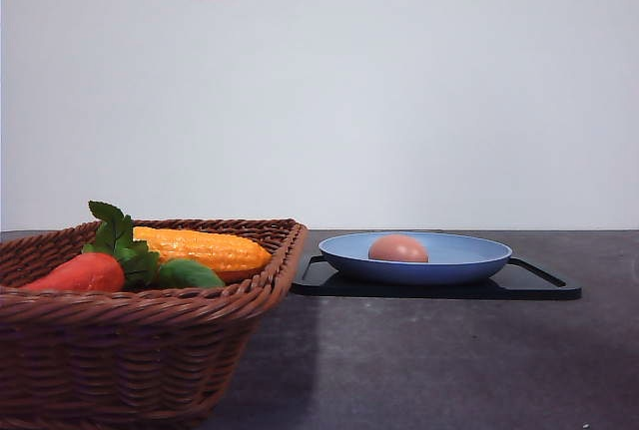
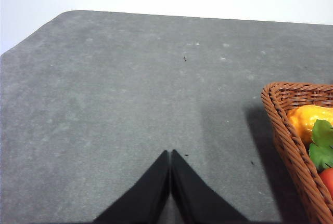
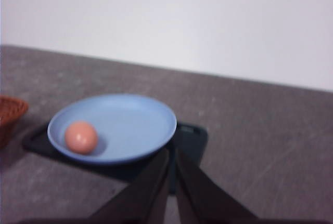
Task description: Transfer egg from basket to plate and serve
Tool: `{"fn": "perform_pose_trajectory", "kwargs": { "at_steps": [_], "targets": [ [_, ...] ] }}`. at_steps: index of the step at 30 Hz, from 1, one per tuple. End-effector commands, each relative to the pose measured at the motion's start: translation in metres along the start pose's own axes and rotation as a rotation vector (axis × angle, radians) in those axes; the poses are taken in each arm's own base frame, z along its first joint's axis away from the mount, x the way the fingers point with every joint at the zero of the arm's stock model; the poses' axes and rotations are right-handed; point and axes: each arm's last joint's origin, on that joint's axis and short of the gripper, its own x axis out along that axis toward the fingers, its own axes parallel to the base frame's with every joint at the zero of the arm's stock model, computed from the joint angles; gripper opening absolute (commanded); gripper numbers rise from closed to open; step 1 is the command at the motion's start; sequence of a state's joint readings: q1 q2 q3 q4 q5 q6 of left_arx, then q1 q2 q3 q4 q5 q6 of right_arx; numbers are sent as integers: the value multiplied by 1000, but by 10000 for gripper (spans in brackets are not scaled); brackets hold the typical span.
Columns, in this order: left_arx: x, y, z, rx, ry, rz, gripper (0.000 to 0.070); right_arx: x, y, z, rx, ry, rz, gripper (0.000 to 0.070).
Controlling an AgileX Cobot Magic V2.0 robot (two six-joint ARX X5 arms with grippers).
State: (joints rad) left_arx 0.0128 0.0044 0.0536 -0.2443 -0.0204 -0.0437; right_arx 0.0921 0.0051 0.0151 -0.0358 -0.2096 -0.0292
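Pictured: egg [image 1: 397, 248] at rest inside the light-blue plate [image 1: 469, 262], toward the basket side, plate seated on a flat black tray [image 1: 544, 288] on the dark tabletop [image 1: 419, 360]. Left behind in the wicker basket [image 1: 140, 350]: a carrot [image 1: 80, 273] with green leaves and a yellow corn cob [image 1: 205, 249]. Judged from this layout, transfer complete and only the serving still to do.

Left gripper [image 2: 170, 154] seen with jaws pressed together, tips meeting, nothing between them, poised over bare tabletop just beside the basket's corner. Right gripper [image 3: 171, 154] likewise closed and empty, near the plate's rim, apart from the egg.

Likely handling, as a judgement: egg light, smooth, rounded, prone to roll on the shallow plate and probably fragile; best left alone. For serving, hold better taken on the plate's raised rim or on the tray's edge handles, kept level and moved slowly so the egg stayed put. Plate probably stiff and light, its smooth plastic look suggesting a slippery grip.

Offered by the front view: side profile, egg's top above the rim, tray handles, basket contents. Offered by the right wrist view: downward look into the plate, egg's off-centre position, though blurred. Offered by the left wrist view: basket's woven corner with corn and leaves, and open tabletop alongside.
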Motion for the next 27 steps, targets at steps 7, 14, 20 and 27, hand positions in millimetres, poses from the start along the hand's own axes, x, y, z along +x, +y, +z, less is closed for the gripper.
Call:
{"fn": "perform_pose_trajectory", "kwargs": {
  "at_steps": [7,14,20,27],
  "targets": [
    [2,0,-9,6,38,3,0,0,1,-14,102,131,5,0],
    [2,0,-9,6,38,3,0,0,1,-14,159,124,-3,0],
    [2,0,-9,6,38,3,0,0,1,-14,159,124,-3,0],
    [2,0,-9,6,38,3,0,0,1,-14,159,124,-3,0]
  ]
}}
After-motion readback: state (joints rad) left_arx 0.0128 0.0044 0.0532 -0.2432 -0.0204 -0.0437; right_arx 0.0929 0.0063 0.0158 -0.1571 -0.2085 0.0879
